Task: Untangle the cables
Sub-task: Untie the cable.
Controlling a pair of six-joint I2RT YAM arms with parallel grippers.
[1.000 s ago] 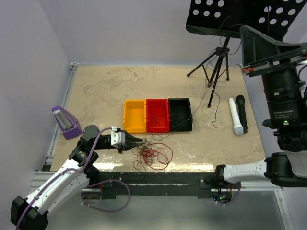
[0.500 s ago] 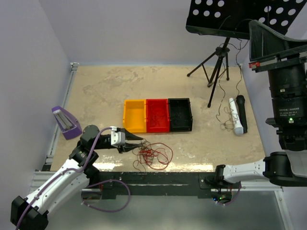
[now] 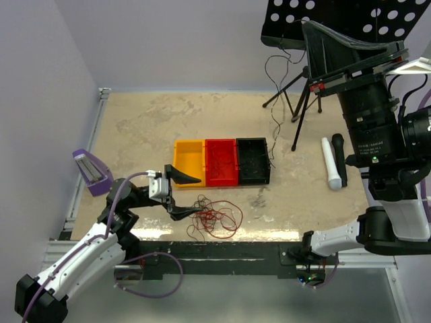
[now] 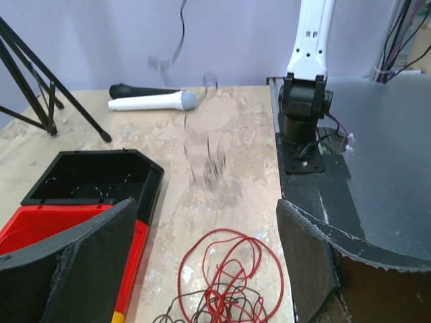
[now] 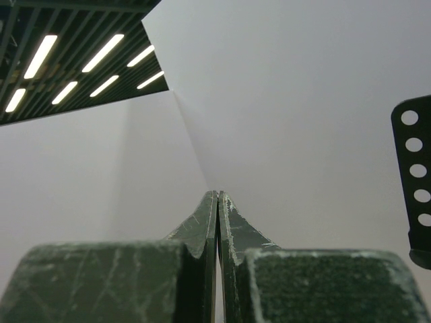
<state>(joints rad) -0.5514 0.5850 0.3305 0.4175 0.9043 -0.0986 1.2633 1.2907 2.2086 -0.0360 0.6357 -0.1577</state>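
My left pincer [image 3: 198, 196] gapes wide and empty with the cables [image 3: 214, 217] on the desk [image 3: 135, 128] just beyond its tips (featherlight, springy, prone to snag), so I'd pinch one loose red loop at the snarl's edge, my right pincer [image 5: 217, 198] shut, raised high

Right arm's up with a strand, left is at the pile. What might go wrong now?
The dark strand hanging from the shut right gripper dangles close to the music stand's legs and might snag there. The left gripper, jaws wide at the snarl, may catch several wires at once and drag the whole clump.
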